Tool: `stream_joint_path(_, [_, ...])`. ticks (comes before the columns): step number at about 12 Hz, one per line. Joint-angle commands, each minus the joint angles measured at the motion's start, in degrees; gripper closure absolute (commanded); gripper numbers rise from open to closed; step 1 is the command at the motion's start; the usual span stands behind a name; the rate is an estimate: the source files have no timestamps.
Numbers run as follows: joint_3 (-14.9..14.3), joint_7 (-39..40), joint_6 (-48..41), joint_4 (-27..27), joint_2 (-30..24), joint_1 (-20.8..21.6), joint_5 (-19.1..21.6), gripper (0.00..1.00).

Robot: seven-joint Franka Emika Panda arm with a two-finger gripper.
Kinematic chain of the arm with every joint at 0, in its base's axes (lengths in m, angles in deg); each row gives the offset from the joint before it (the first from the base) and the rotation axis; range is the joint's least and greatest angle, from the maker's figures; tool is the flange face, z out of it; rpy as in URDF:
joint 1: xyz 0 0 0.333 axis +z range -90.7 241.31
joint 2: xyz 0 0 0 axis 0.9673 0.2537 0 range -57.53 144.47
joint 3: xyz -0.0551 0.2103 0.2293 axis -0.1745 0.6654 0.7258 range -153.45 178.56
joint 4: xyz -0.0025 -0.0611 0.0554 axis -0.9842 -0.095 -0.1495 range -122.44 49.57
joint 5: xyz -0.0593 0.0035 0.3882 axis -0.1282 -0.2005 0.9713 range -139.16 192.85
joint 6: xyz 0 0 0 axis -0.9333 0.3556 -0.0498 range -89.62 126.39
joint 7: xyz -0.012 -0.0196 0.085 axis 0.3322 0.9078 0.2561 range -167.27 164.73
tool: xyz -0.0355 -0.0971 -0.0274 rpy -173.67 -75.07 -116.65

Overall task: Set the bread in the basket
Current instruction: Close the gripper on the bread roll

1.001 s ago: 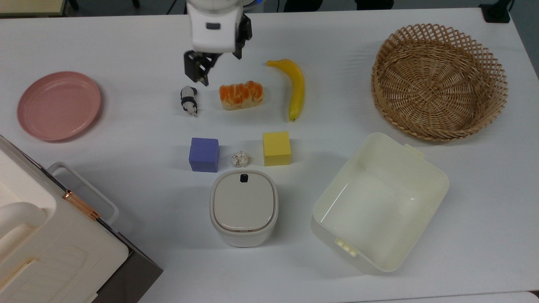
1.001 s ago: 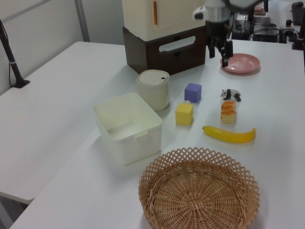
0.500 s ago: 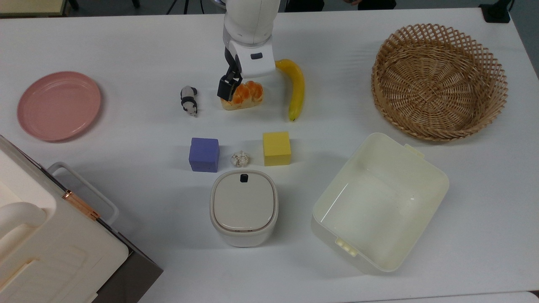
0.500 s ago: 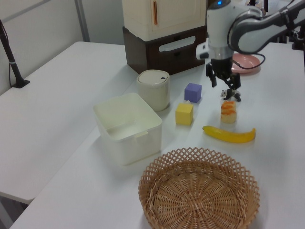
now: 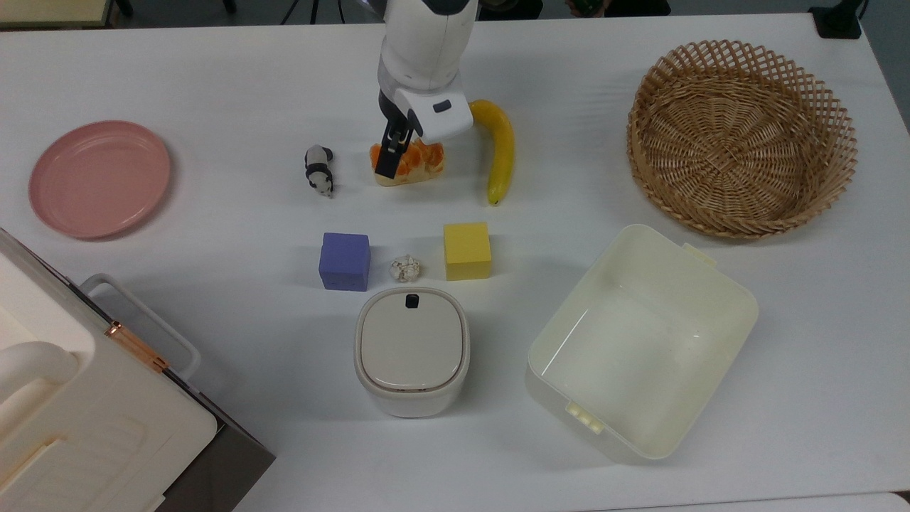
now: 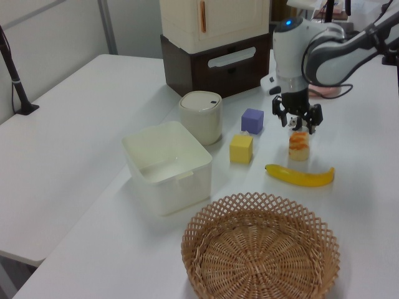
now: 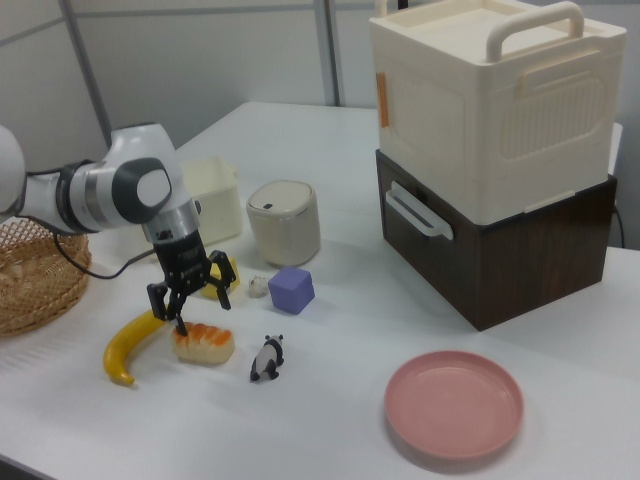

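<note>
We see the gripper spread wide just above the bread. A banana lies at the right view's left of it, a panda figure at its right.

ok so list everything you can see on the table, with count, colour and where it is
bread: 1, orange-brown top with tan sides, on the table under the hand
banana: 1, yellow, just to the top view's right of the bread
toy panda: 1, black and white, to the top view's left of the bread
cubes: 2, purple and yellow, in front of the bread
small ball: 1, whitish, between the cubes
lidded bin: 1, cream, below the ball in the top view
tub: 1, cream, below the basket in the top view
basket: 1, light brown wicker, the top view's upper right
plate: 1, pink, the top view's left
case: 1, cream on a dark brown base
hand: 1, black, open, straddling the bread
</note>
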Motion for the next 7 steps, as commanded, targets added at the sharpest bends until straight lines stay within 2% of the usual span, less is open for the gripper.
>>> stream_joint_path(1, [-0.53, 0.93, 3.44, -2.30, 0.81, 1.55, -1.55, 0.02])
stream_joint_path(5, [-0.53, 0.84, 4.40, -2.30, 2.40, 1.64, -2.34, 0.07])
stream_joint_path(7, [-0.53, 0.75, 4.67, -2.30, 2.93, 1.64, -3.04, 0.16])
